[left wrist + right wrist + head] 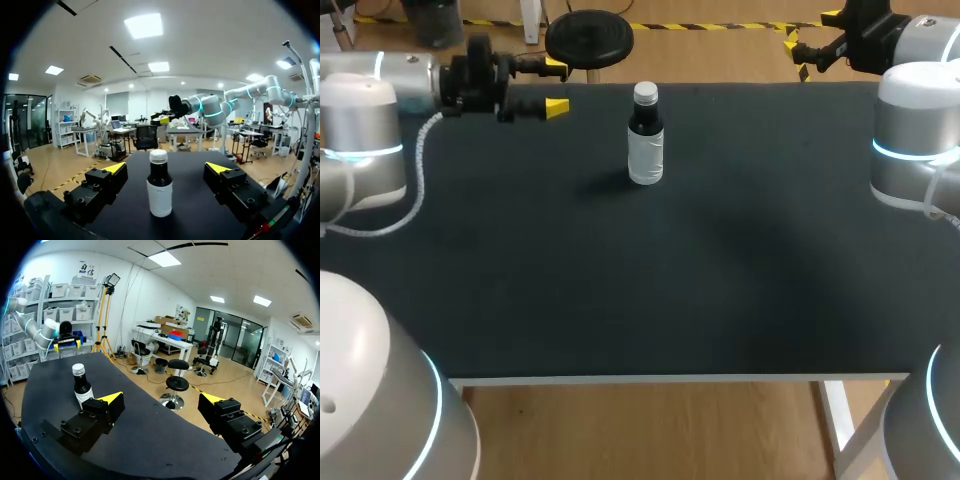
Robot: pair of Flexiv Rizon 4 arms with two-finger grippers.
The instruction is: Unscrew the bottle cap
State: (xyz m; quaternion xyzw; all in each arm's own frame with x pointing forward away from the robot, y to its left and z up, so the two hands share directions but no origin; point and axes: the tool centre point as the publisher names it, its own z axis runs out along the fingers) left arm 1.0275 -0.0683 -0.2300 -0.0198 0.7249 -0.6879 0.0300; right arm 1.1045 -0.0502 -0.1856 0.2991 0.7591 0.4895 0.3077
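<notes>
Left gripper [556,88] hung open and empty, the nearer one to the bottle [646,140], which stood upright on the table [620,300] straight ahead beyond its spread fingers, cap [645,95] on. Right gripper [796,57], also open, sat farther from the bottle, which lay off to its side.

Black-topped table [720,280]: one. Small glass bottle [646,150], dark above, white label below: one, on the table. White screw cap [645,94]: one, on the bottle. Black claws: two, namely left claw [556,88] and right claw [161,399]. Yellow fingertips: two per claw, four in all.
</notes>
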